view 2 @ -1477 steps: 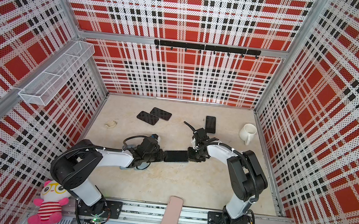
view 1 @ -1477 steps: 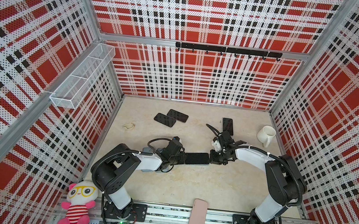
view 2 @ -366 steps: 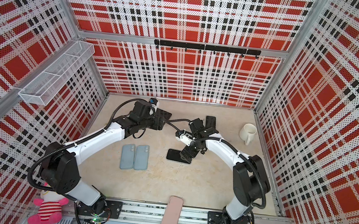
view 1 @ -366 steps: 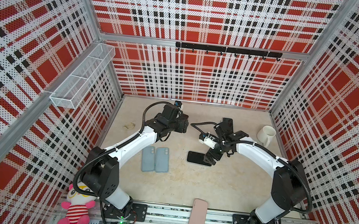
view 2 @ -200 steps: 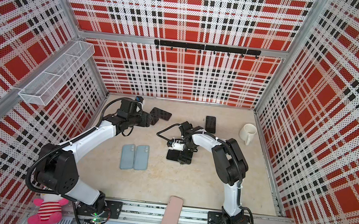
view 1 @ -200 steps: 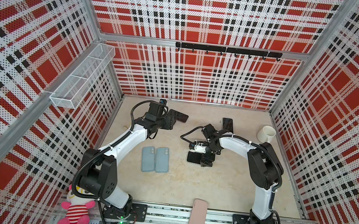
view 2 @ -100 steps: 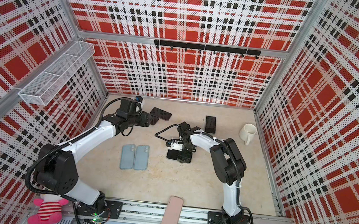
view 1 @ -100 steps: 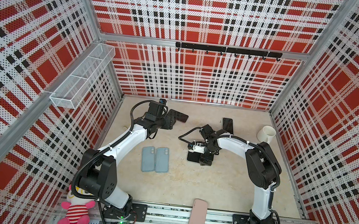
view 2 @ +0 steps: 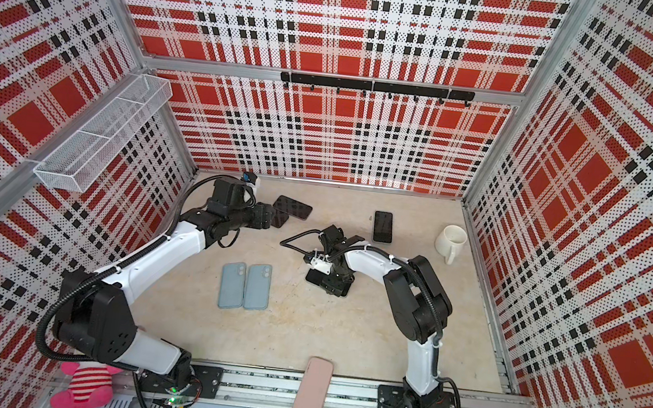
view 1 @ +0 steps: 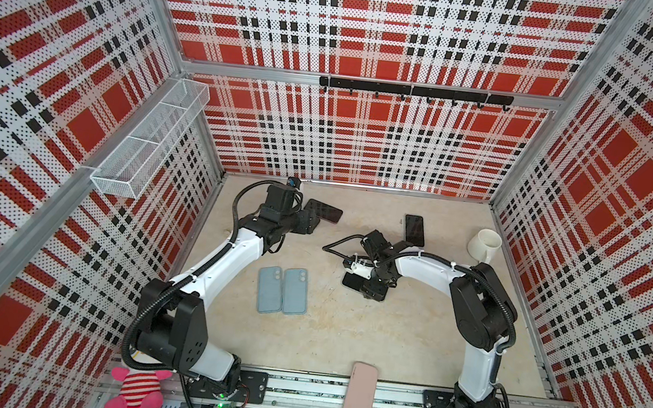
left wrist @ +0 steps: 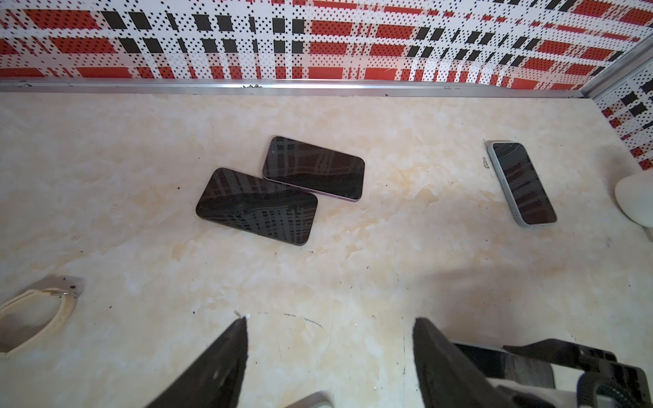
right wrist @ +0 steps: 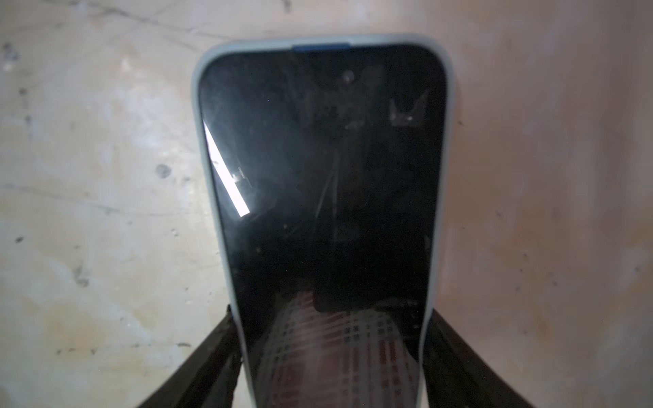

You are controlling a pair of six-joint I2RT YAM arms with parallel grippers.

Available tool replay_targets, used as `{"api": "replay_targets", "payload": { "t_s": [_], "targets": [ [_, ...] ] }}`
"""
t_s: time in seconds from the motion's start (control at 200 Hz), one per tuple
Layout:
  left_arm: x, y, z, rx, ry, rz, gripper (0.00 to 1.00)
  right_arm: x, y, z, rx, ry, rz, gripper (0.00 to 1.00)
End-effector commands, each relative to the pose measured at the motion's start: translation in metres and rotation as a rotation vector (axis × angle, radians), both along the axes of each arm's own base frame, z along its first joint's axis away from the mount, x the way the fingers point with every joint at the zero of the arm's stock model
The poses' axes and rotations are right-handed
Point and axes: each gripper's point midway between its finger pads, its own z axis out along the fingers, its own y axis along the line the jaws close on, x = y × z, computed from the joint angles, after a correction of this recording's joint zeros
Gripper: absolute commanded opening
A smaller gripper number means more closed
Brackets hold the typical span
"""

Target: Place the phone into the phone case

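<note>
Since the phone [right wrist: 318, 176] lies screen-up between the fingers [right wrist: 219, 356] of my right gripper [right wrist: 331, 312], which rest against both long edges of its pale phone case [right wrist: 247, 40], I should squeeze evenly and keep it flat. The end nearest my wrist is cut off, so whether those corners are seated I cannot tell.

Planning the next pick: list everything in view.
bare phones: 2, black, overlapping, back left
cased phones: 2, black, pale cases, back right and centre
blue cases: 2, pale blue, paired, centre left
pink case: 1, pink, front rail
mug: 1, white, back right
band: 1, cream, on table
plush toy: 1, pink, front left
wire basket: 1, white, left wall
hook rail: 1, black, back wall
left gripper: open, empty, back left
right gripper: shut on centre cased phone
</note>
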Motion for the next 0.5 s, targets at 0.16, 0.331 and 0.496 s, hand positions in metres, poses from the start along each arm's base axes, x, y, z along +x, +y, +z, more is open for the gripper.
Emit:
{"api": "replay_targets", "payload": {
  "t_s": [0.16,0.331,0.496],
  "targets": [
    [-0.011,-0.007,0.030,-0.042,-0.080,-0.023,0.76,0.022,0.000,0.055,0.193,-0.163,-0.405,0.60],
    [-0.016,-0.008,0.043,-0.053,-0.117,-0.029,0.76,0.048,-0.016,0.081,0.231,-0.281,-0.652,0.56],
    [-0.014,-0.009,0.040,-0.054,-0.108,-0.027,0.76,0.085,-0.042,0.083,0.279,-0.354,-0.914,0.52]
  ]
}}
